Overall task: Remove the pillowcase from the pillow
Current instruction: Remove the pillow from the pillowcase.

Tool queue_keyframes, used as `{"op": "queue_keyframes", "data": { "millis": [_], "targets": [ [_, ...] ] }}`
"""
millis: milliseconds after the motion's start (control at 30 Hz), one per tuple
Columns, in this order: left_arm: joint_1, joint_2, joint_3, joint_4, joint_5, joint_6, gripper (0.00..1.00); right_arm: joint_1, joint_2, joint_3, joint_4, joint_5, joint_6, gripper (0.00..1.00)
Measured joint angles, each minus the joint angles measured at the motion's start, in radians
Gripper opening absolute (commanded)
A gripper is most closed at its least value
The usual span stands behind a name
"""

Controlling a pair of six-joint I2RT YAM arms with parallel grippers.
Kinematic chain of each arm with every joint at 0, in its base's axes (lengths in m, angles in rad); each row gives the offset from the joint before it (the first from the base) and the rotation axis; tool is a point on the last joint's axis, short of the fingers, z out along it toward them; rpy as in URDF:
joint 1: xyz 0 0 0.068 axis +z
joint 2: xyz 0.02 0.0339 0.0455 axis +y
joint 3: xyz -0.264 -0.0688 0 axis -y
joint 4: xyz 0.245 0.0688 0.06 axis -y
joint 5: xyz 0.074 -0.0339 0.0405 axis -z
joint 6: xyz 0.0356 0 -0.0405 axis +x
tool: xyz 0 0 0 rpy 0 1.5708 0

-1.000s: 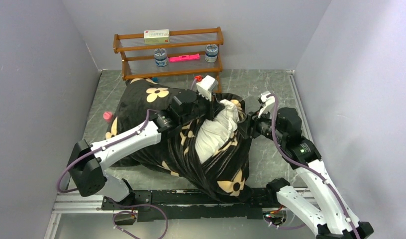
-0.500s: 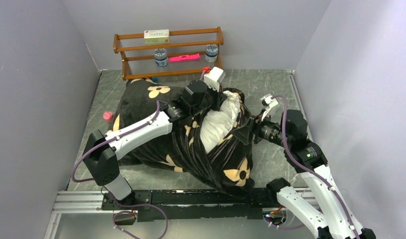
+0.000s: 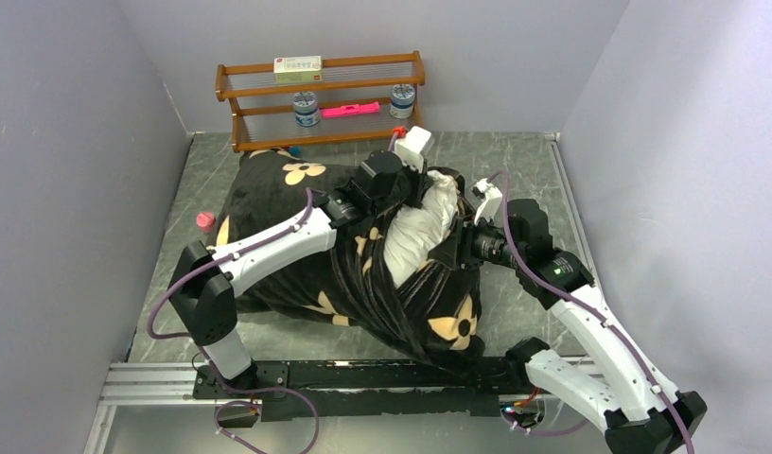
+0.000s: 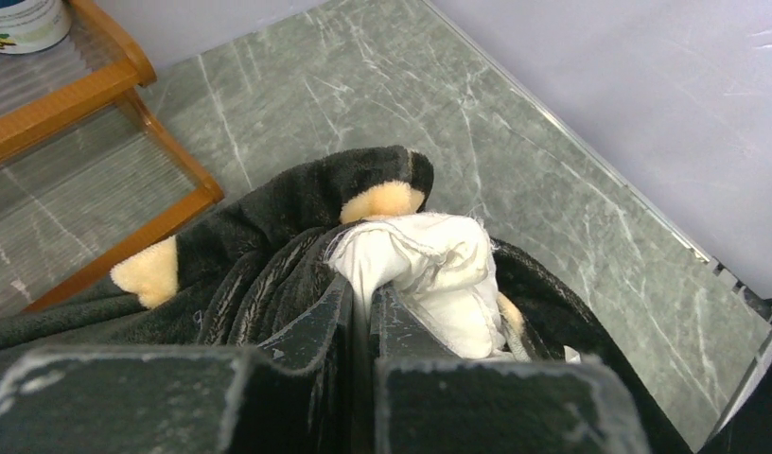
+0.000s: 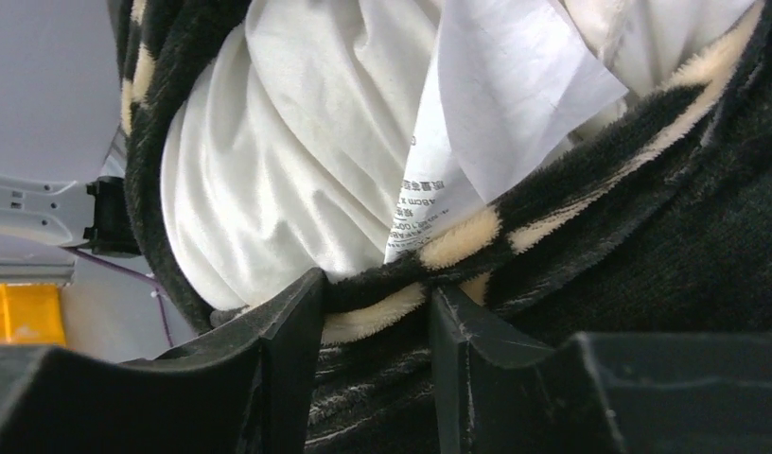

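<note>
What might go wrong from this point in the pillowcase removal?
1. The left claw pinches only a small corner of the pillow; a hard pull may slip it free.
2. The pillowcase looks twisted tight around the pillow, so the right claw, on its hem, may drag both together.
3. The left wrist is close to the wooden rack and may knock it.

Most of the pillow (image 3: 412,241) inside the pillowcase (image 3: 269,194); label (image 5: 505,95) print illegible
</note>
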Motion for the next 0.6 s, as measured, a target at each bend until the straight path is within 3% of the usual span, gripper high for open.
{"op": "queue_keyframes", "data": {
  "millis": [233,600],
  "targets": [
    [0.000,0.010,0.024,-0.025,-0.021,0.043,0.05,0.015,-0.001,0.000,-0.024,0.073,-0.008,0.00],
    [0.031,0.031,0.040,-0.037,-0.017,0.051,0.05,0.025,-0.112,-0.015,-0.138,0.235,0.054,0.00]
  ]
}}
